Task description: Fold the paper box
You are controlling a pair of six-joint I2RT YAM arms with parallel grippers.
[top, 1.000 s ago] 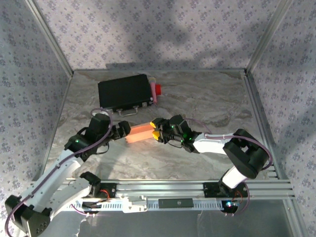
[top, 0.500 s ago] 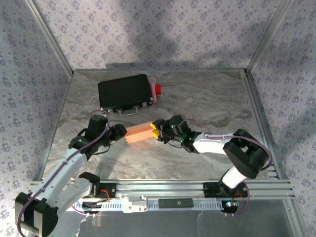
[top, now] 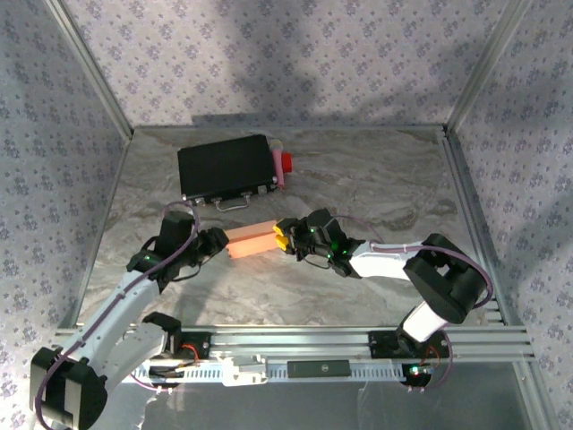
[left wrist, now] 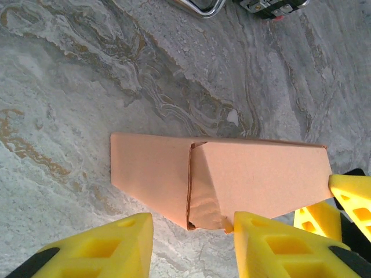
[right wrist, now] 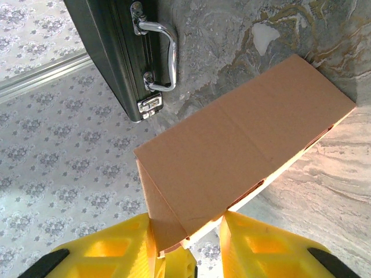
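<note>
The paper box [top: 252,239] is a light orange-tan long box lying on the marble table between my two grippers. In the left wrist view the paper box [left wrist: 243,174] has one end flap folded in. My left gripper [left wrist: 192,234] stands open around that end's lower corner; one yellow finger [left wrist: 272,246] touches the cardboard and the other [left wrist: 101,249] is clear of it. My left gripper [top: 218,240] sits at the box's left end. My right gripper [top: 282,238] is around the opposite end. In the right wrist view my right gripper [right wrist: 186,237] is closing on the paper box [right wrist: 243,145].
A black case [top: 227,167] with a metal handle [right wrist: 164,49] lies behind the box, a red object [top: 286,162] at its right end. Patterned walls and aluminium posts enclose the table; a rail [top: 304,340] runs along the near edge.
Both sets of jaws have narrowed; the right ones are closing onto the box's end. My left gripper has come down.
</note>
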